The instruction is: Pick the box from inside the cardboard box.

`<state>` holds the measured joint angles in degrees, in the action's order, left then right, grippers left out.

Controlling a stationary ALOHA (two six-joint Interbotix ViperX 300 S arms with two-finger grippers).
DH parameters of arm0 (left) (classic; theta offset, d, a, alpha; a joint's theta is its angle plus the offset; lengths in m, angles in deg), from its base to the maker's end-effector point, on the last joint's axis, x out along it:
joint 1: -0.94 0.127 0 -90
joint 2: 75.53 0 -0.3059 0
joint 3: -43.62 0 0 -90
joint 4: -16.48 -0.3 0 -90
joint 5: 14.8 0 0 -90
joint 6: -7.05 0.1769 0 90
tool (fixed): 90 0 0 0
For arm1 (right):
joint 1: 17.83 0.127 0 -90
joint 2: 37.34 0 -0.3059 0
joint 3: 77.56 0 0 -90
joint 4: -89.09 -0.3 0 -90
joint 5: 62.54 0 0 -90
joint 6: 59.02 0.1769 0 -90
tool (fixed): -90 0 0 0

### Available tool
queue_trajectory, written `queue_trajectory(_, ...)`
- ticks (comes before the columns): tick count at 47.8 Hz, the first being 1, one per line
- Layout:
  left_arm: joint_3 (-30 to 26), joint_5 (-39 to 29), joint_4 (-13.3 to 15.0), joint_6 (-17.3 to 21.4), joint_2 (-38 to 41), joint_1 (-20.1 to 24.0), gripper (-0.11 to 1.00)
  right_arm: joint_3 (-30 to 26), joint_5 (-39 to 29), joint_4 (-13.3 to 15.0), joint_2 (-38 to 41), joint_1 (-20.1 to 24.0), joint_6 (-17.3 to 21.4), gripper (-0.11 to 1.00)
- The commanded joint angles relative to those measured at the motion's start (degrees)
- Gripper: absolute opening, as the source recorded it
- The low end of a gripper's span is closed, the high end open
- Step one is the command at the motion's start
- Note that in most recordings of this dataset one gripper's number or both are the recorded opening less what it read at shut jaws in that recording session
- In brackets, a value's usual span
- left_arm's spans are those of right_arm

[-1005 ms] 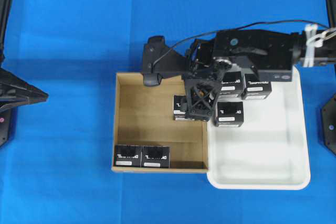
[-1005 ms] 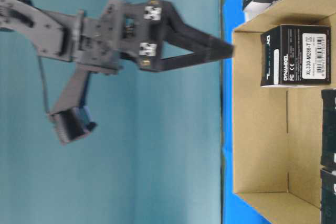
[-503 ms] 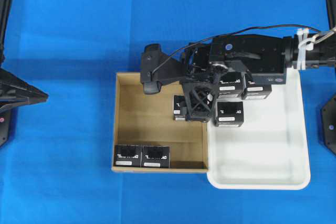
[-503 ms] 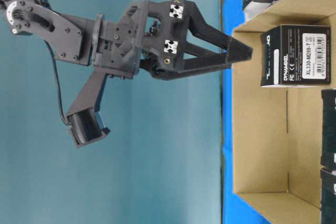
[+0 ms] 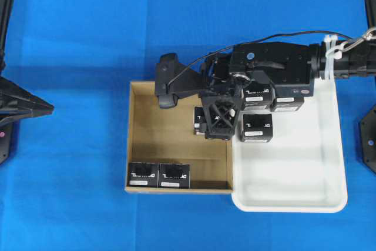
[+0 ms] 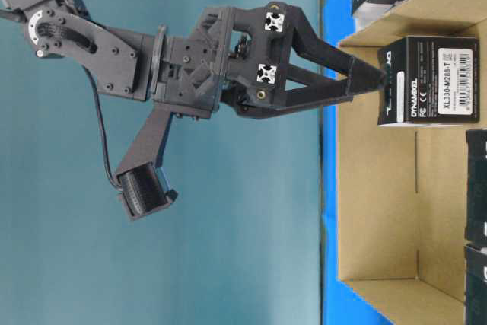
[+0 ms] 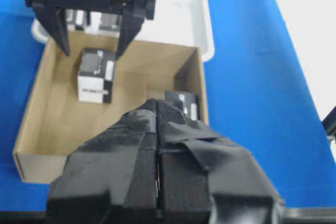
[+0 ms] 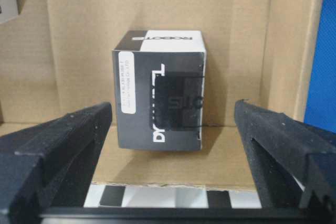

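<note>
Blue cloth covers the worktop (image 5: 70,51) in the overhead view, where the cardboard box (image 5: 136,139) lies mid-worktop, butted against a white tray (image 5: 335,163) on the side toward the right edge. The right tool (image 5: 218,123) hangs over the carton's tray-side wall, above the box (image 5: 198,120) it appears to be after. Two more black boxes (image 5: 158,176) sit against the carton's near wall; three others (image 5: 257,127) stand in the tray, presumably where picked ones go.

From table level, the right tool's spread fingertips (image 6: 365,74) have reached the top edge of the box (image 6: 430,80), one on each side, not yet gripping.

Seen by the left wrist camera, the left tool (image 7: 157,109) is clenched with nothing in it, parked back from the carton (image 7: 37,124), probably to leave room.

Through the right wrist camera, the box (image 8: 160,90) stands off-centre between the wide-open fingers (image 8: 63,135), close by the left one; centring on it would likely let them close squarely on its sides.
</note>
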<state>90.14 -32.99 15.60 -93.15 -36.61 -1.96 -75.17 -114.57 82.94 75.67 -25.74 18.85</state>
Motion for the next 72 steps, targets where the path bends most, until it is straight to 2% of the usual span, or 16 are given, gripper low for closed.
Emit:
queue_trajectory(1, -1.58, 0.53, -0.18, -0.09, 0.44, 0.00, -0.06, -0.09, 0.53, -0.35, 0.35, 0.62, 0.00, 1.00)
queue_trajectory(15, -1.41, 0.53, -0.09, -0.09, 0.62, 0.09, -0.06, 1.41, 2.72, -1.49, 2.37, 1.49, -0.09, 1.00)
queue_trajectory(29, -1.23, 0.53, -0.18, -0.09, 0.97, 0.26, -0.06, 4.92, 9.67, -1.41, 3.16, 1.05, -0.53, 1.00)
queue_trajectory(42, -1.14, 0.53, -0.18, -0.09, 1.58, 0.26, -0.06, 4.31, 11.16, -1.41, 3.69, 1.49, 0.00, 0.97)
queue_trajectory(46, -1.14, 0.53, -0.18, -0.09, 1.49, 0.35, -0.06, 3.78, 10.11, -1.05, 3.78, 1.49, -0.18, 0.87)
queue_trajectory(52, -1.14, 0.53, -0.18, -0.09, 1.49, 0.44, -0.06, 2.46, 6.59, -0.97, 3.78, 2.55, -0.70, 0.62)
queue_trajectory(61, -1.23, 0.53, -0.18, -0.09, 1.58, 0.44, -0.06, -1.58, 2.11, -1.14, 2.11, 3.96, -0.26, 0.61)
queue_trajectory(72, -1.23, 0.53, -0.09, -0.18, 1.49, 0.44, -0.06, -8.70, -7.56, -1.14, -2.20, 2.72, 0.26, 0.61)
